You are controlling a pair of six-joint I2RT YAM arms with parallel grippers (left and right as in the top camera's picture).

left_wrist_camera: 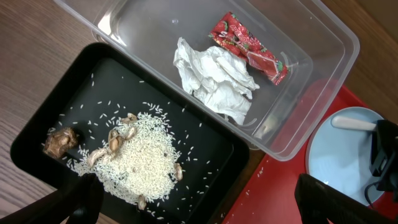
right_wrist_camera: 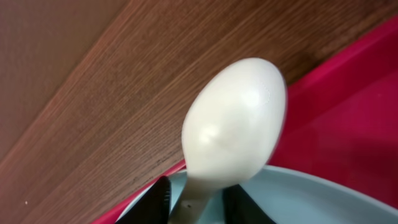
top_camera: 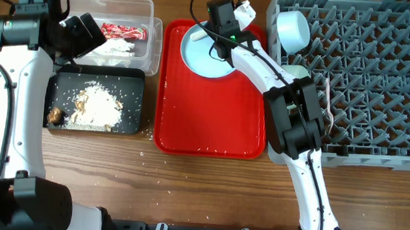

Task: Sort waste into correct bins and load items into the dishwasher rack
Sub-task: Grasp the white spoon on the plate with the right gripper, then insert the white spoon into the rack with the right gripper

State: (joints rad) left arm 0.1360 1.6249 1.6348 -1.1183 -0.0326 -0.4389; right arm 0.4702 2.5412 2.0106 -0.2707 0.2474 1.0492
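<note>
— What lies closest to the arm bases?

— A strip of bare wood-grain table [top_camera: 183, 195], with a few stray grains just off the near rim of the red tray [top_camera: 211, 127]. It is the widest open ground in the overhead view.

— And past that?

— Three things almost edge to edge. On the left is the black bin [left_wrist_camera: 43, 93], holding a heap of white rice [left_wrist_camera: 140, 155] and a brown lump [left_wrist_camera: 59, 142] at its near-left corner. In the middle is the tray, its near half bare. On the right is the dishwasher rack [top_camera: 386, 86], its left wall just beside the tray's right rim with only a thin gap. The right arm's elbow hangs over that gap.

— The left claw?

— The left gripper [left_wrist_camera: 196, 190] hovers over the bins, near where the two meet. Its fingers are spread wide with nothing between them.

— Farther back?

— The clear bin [left_wrist_camera: 143, 25] touches the black bin's far rim. Inside it lies the crumpled tissue [left_wrist_camera: 214, 78], with the red wrapper [left_wrist_camera: 249, 46] just beside it.

— And the right claw?

— The right gripper [right_wrist_camera: 199, 199] is over the pale blue plate [top_camera: 203, 55], which sits at the tray's far end. It is closing on the neck of the white spoon [right_wrist_camera: 236, 124]. In the wrist view the spoon's head shows against the tray's rim and the wood beyond. I cannot tell whether the spoon touches the plate.

— Anything in the rack?

— A pale bowl [top_camera: 294, 30] lies on its side among the pegs at the far-left corner. Beyond that, the rack runs to the frame's edge in the overhead view.
</note>
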